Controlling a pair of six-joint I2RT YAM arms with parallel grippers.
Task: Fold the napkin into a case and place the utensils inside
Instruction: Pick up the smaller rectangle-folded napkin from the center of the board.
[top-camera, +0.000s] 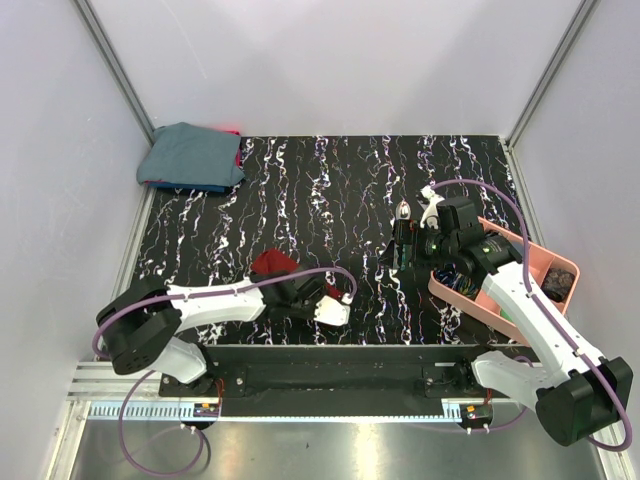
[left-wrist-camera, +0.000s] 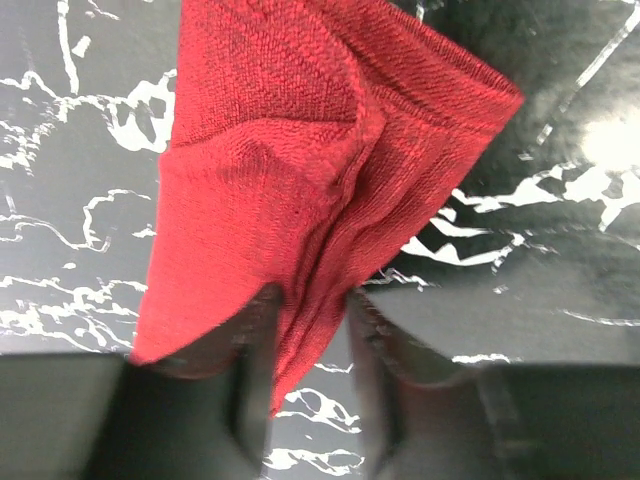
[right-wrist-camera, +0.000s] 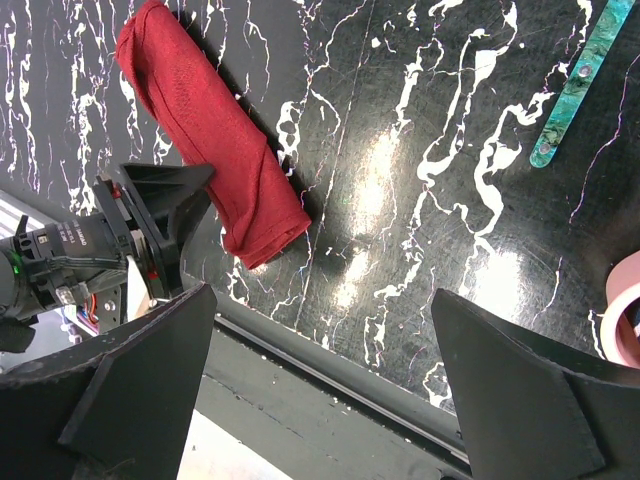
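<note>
Deep, plain red on the napkin (top-camera: 274, 263), no print at all, just a fine woven rib showing in the left wrist view. Under it the tabletop (top-camera: 330, 190) is glossy black, streaked with white marble veins and small flecks of purple. At the upper left of the overhead view the cloth bundle (top-camera: 192, 156) reads blue-grey, with a sliver of pink at its right edge. Salmon pink on the tray (top-camera: 560, 262) at the right. At the upper right of the right wrist view, the teal-handled utensil (right-wrist-camera: 580, 85) shows a mottled green-teal handle. The arm shells are white with black joints, and purple cables (top-camera: 300, 272) loop over them.
</note>
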